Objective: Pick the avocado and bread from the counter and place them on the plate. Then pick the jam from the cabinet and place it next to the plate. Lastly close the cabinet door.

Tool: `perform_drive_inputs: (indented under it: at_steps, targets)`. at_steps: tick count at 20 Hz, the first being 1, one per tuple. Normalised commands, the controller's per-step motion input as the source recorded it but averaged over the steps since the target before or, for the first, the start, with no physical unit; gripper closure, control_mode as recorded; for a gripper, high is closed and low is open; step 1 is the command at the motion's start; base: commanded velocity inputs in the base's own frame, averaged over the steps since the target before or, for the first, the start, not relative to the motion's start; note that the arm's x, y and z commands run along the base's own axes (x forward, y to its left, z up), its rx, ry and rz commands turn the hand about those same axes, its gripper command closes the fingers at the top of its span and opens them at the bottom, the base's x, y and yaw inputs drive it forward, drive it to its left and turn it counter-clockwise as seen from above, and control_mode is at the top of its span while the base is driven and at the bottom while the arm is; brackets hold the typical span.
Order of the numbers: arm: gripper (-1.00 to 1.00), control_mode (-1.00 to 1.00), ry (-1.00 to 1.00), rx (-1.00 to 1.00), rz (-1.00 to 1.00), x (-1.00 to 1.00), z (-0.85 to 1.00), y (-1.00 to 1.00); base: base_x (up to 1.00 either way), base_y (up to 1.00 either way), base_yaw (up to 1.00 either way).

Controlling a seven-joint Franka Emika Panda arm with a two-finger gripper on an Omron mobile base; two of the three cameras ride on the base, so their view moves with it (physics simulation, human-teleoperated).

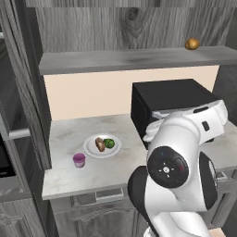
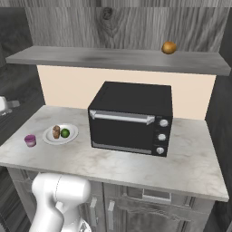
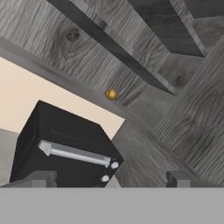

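Door work is what I judge to be left, since the avocado [image 1: 109, 143] and the bread [image 1: 99, 144] already lie side by side on the plate [image 1: 91, 151], and the jam [image 1: 79, 160] stands on the tabletop [image 1: 69, 178] just beside that plate's rim. The jaws [image 3: 112, 178] are spread wide with nothing between them, tilted up toward the cabinet [image 3: 87, 48]; from them, the cabinet's shelf board [image 3: 65, 78] runs across ahead and above, with a small orange-brown fruit [image 3: 111, 94] sitting on it almost straight ahead. The black microwave [image 3: 65, 148] sits ahead and below, toward the left tip. A broad panel of dark wood grain [image 3: 197, 127] stands ahead toward the right tip; I take it for the open door, though I cannot be sure from here. As to handling, I expect a rigid, fairly heavy slab that swings on hinges, smooth-faced and likely slippery to pinch. I see no handle on it. I would rather press flat against its face near the free edge, far from the hinge, than try to clamp it, and I would push slowly so it does not slam.
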Motion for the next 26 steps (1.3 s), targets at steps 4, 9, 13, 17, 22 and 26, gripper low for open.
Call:
perform_drive_inputs:
  at_steps: [4, 9, 13, 17, 22, 26]
  targets:
    - [-1.0, -1.0, -0.02, -0.08, -0.01, -0.16, 0.0, 0.42, 0.0, 0.0, 0.0]
    - [-1.0, -1.0, -0.15, -0.08, 0.12, -0.12, 0.0, 0.15, 0.0, 0.0, 0.0]
    - [-1.0, -1.0, -0.18, -0.06, 0.25, -0.18, 0.0, 0.0, 0.0, 0.0, 0.0]
    - [-1.0, -1.0, -0.13, -0.07, 0.27, -0.01, 0.0, 0.16, 0.0, 0.0, 0.0]
    - [-1.0, -1.0, -0.15, -0.08, 0.25, -0.26, 0.0, 0.15, 0.0, 0.0, 0.0]
    - [-1.0, -1.0, -0.1, -0.1, 0.27, -0.29, -0.01, 0.3, 0.0, 0.0, 0.0]
